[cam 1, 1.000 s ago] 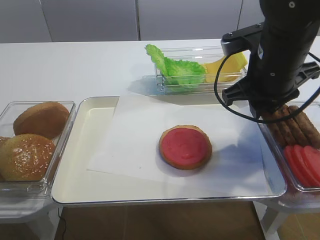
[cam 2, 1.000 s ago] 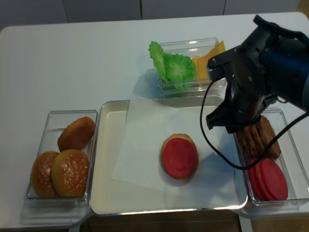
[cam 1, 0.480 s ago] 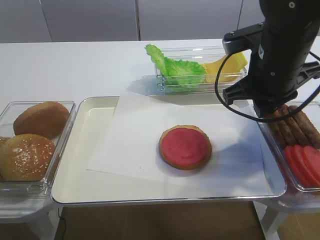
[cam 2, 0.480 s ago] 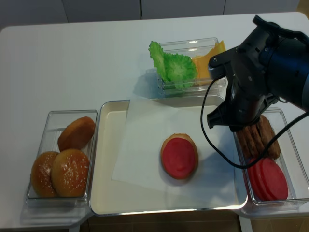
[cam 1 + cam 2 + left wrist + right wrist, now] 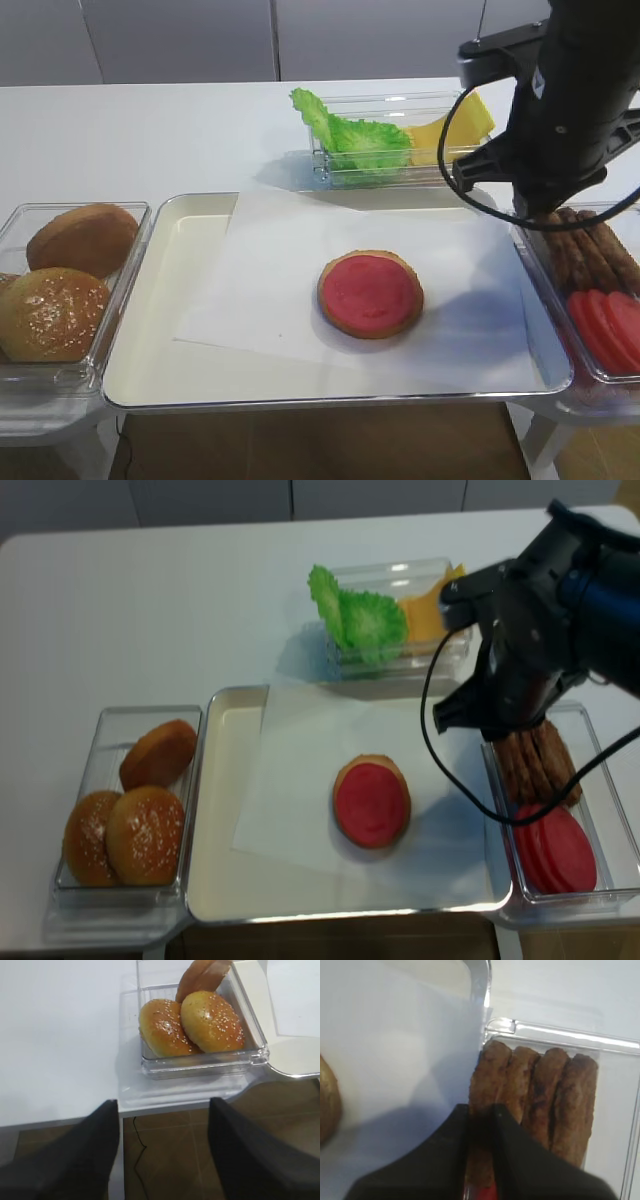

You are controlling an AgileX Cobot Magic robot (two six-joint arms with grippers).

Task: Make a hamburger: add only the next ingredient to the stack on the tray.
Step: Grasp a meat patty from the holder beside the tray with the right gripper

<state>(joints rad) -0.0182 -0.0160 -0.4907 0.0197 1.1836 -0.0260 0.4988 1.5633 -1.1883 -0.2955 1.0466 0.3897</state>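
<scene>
Brown patty (image 5: 481, 1105) on edge, pincer-gripped (image 5: 481, 1110)

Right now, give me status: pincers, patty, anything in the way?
Right pincer shut on leftmost patty in its tub. Left pincer open, idle by buns. Stack on tray uncovered, path looks open.

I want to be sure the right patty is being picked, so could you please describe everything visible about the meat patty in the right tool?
The meat patty is dark brown and grainy, standing on edge as the leftmost of four in a row inside the clear tub beside the tray. The right tool has its two black fingers closed on either face of it. Its other side rests against the neighbouring patty. Its lower part is hidden.
</scene>
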